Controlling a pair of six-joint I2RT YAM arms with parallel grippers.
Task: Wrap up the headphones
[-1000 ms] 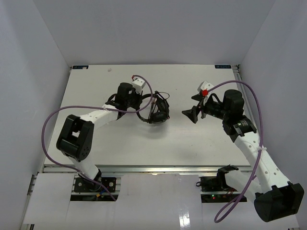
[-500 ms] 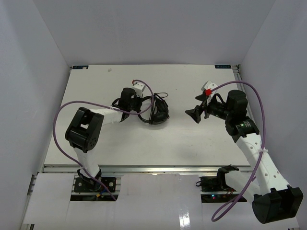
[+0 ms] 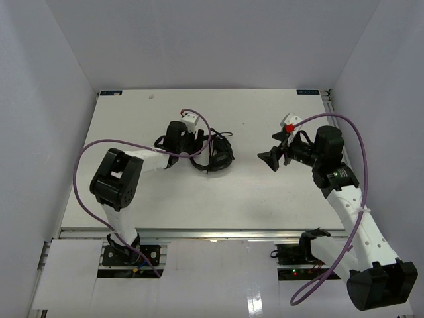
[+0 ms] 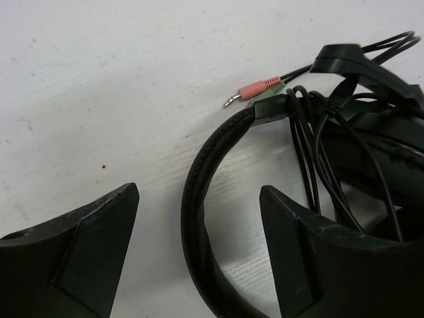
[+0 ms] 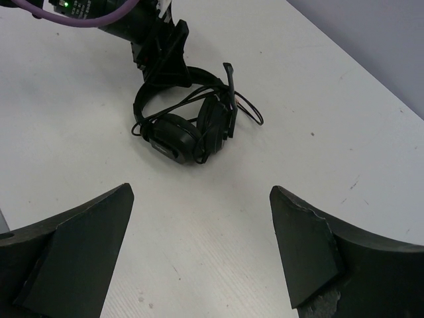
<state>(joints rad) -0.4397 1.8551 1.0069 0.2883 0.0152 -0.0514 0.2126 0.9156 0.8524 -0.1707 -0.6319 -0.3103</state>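
Left wrist view: headphones (image 4: 197, 192) cut off, earcups at right edge, headband at bottom edge; plugs (image 4: 257, 88) indiscernible in top view

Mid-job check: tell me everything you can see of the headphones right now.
The headphones are black and over-ear, lying near the middle of the white table, with padded earcups drawn close together. The thin black cable is looped several times around one end of the headband. The pink and green plugs poke out free. A short boom mic sticks out beside the cups. The left gripper straddles the headband with open jaws; contact is unclear.
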